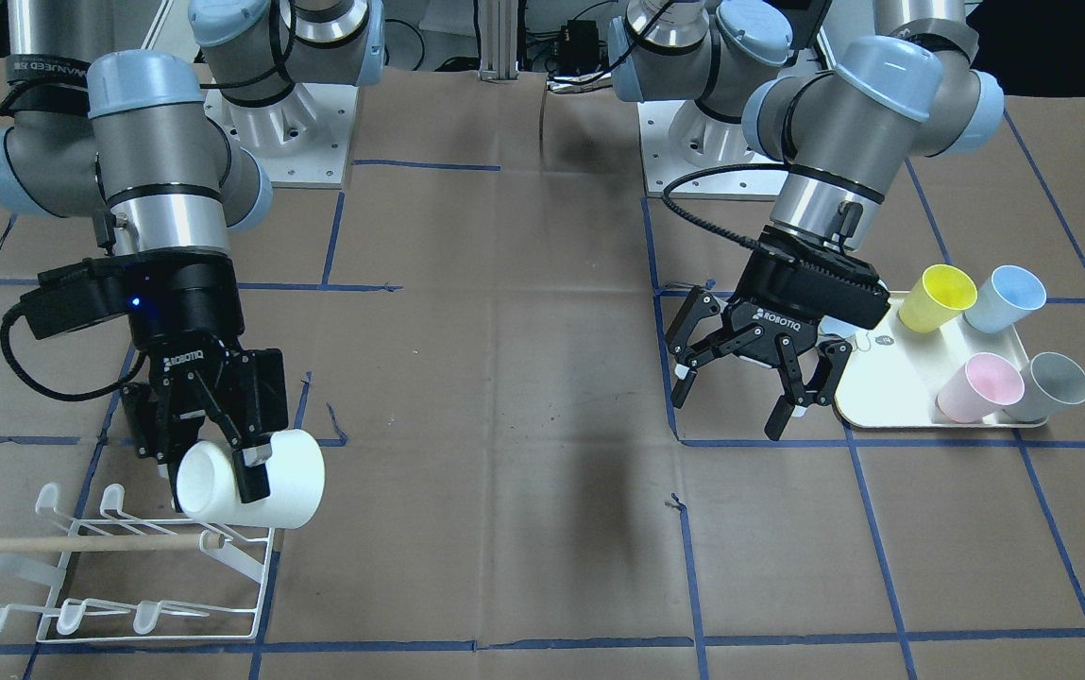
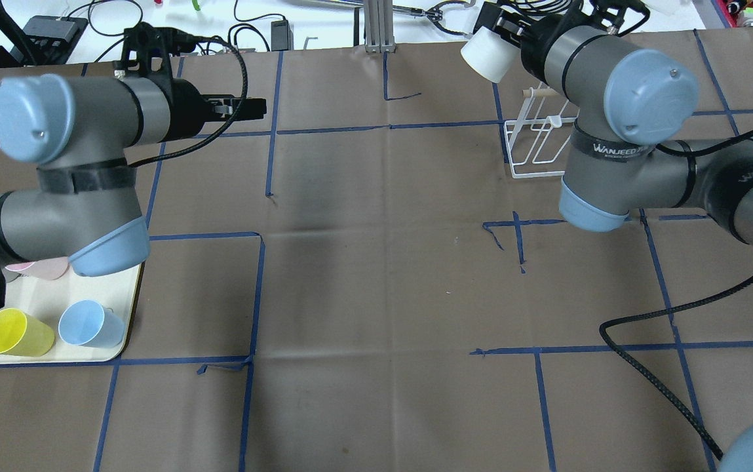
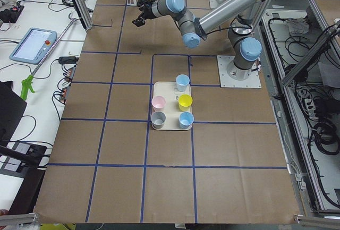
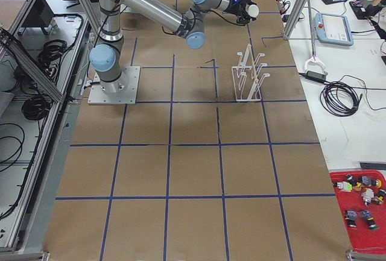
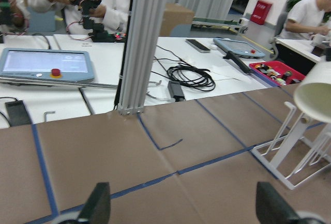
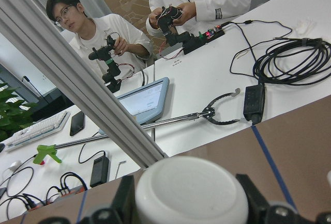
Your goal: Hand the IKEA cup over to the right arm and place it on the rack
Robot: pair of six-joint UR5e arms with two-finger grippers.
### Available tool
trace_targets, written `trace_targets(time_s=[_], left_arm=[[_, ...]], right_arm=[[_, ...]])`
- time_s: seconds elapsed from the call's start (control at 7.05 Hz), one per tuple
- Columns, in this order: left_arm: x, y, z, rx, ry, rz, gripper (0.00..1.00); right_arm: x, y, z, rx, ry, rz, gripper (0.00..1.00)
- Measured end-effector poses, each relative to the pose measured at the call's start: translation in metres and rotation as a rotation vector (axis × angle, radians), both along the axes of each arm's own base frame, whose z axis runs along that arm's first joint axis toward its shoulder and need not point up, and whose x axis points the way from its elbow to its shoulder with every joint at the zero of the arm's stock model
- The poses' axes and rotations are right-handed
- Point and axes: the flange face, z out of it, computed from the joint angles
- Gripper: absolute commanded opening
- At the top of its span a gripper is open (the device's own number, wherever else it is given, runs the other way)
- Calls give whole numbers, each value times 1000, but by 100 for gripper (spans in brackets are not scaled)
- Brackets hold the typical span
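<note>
Lower left of front view: right gripper (image 1: 213, 475) clamped across white IKEA cup (image 1: 295, 477), fingers closed on its wall
- Cup lies sideways in the air, base toward frame left, well above the table near the rack; not on a prong yet
- Left gripper (image 1: 738, 401) spread wide, holds nothing, hangs at the tray's left end

Risks, as I judge them:
- mouth not turned down, so cup could knock the dowel or glance off a prong
- light wire rack may shift if bumped
- smooth wall may slip in a side pinch

Cream tray (image 1: 891, 378), right of frame: yellow (image 1: 937, 297), blue (image 1: 1005, 299), pink (image 1: 981, 387), grey (image 1: 1055, 387) cups, mouths up; a second blue cup (image 3: 182, 81) shows in the left-end view
</note>
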Motion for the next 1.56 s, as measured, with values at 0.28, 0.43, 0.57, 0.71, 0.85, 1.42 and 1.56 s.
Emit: trace_targets(time_s=[0.28, 0.43, 0.57, 0.71, 0.85, 1.42, 1.56], left_arm=[[-24, -12, 39, 321, -128, 80, 99], [-26, -5, 59, 456, -162, 92, 99], [-24, 5, 75, 554, -197, 99, 99], [-21, 14, 83, 609, -222, 104, 99], [-16, 17, 83, 638, -232, 108, 99], [44, 18, 81, 664, -208, 152, 99], [78, 22, 79, 671, -203, 159, 99]], right_arm=[[-35, -23, 6, -51, 192, 10, 17], [-47, -37, 8, -75, 284, 31, 17], [-54, -53, 3, -83, 363, 49, 17], [-60, -68, -7, -80, 422, 55, 18], [-68, -82, -19, -72, 464, 57, 18], [-88, -100, -48, -39, 517, 35, 18], [-87, -100, -52, -39, 517, 33, 18]])
